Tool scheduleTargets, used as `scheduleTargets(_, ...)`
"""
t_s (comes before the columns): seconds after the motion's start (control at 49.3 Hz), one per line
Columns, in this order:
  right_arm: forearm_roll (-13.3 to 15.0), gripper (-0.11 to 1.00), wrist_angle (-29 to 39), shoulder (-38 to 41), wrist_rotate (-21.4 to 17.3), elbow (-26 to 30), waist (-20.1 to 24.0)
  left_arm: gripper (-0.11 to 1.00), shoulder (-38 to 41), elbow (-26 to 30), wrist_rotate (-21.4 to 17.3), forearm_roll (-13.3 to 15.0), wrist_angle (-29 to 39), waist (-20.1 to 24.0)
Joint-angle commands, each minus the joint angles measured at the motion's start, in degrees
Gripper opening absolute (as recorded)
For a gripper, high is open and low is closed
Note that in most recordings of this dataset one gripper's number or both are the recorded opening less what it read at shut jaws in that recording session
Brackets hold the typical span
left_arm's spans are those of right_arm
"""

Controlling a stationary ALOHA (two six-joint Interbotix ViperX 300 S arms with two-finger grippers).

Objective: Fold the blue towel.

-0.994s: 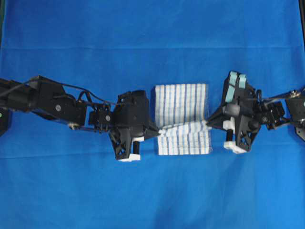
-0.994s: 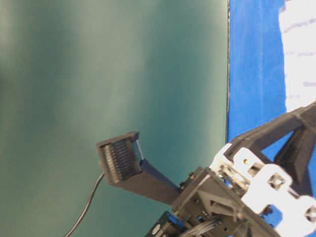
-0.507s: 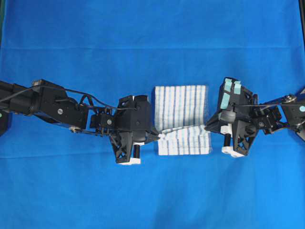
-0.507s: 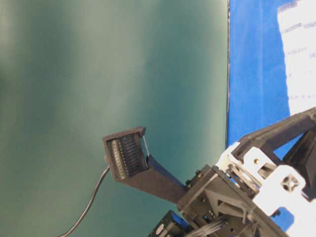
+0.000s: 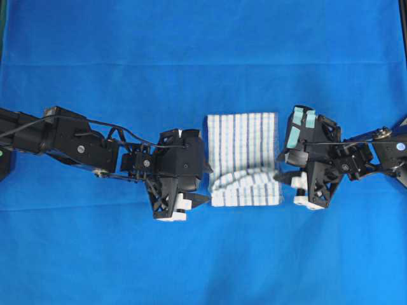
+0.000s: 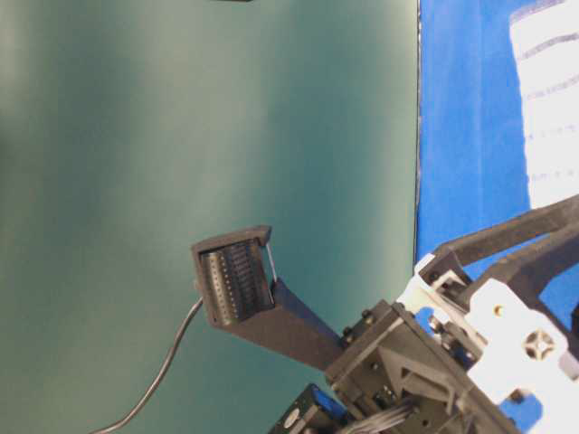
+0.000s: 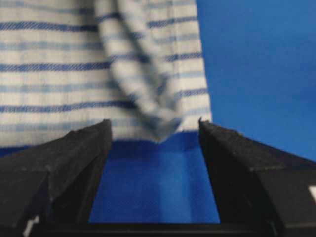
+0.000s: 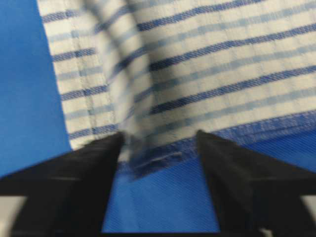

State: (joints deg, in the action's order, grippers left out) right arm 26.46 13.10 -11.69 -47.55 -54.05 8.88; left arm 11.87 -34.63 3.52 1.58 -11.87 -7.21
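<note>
Overhead view: lying flat on the blue table covering (image 5: 203, 38), near its middle, the blue-striped white towel (image 5: 241, 143), with its near portion bunched into a raised, slumping fold. Flanking that towel, the left gripper (image 5: 206, 184) just beside the towel's left edge and the right gripper (image 5: 282, 176) just beside its right edge. Both appearing released; nothing seen pinched between either set of jaws.

Table-level view: showing little of use. Towel visible only as a pale striped patch at the upper right; dark gripper framework crowding the lower right, plus a ridged black pad on a bracket against a plain green backdrop. Which arm this framework belongs to: cannot tell.

Left wrist view: jaws standing apart, bare covering between them. Towel's edge hanging just beyond the fingertips (image 7: 101, 131), a rolled ridge of cloth drooping toward the gap but not gripped.

Right wrist view: jaws likewise spread, nothing clamped. Towel's hemmed edge lying just ahead of the fingertips (image 8: 116, 140), a blurred crease rising above the left jaw.

Judgement: releasing phase of a fold, with the carried edge sitting loosely bunched rather than squared to the far edge. Next move likely calling for backing both grippers clear of the towel, then either re-gripping the near corners to flatten and align, or pressing the ridge down.
</note>
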Motion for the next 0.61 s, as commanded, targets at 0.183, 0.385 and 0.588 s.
scheduleTargets(0.183,0.7,0.61,10.5,-8.5,1.0,3.4,0.6,0.63,-12.2,-0.4,-2.1,0.1,8.5,1.1)
scheduleTargets(0.385,4.6,0.61,12.8,-18.7,1.0,2.1,0.6,0.63,-21.1,-3.5,-4.0,0.1,11.2,2.6)
scheduleTargets(0.588,7.7,0.61,13.0,-31.5,1.0,-1.0,0.6,0.63,-31.1,-9.8,-4.1,0.1,10.9,4.7)
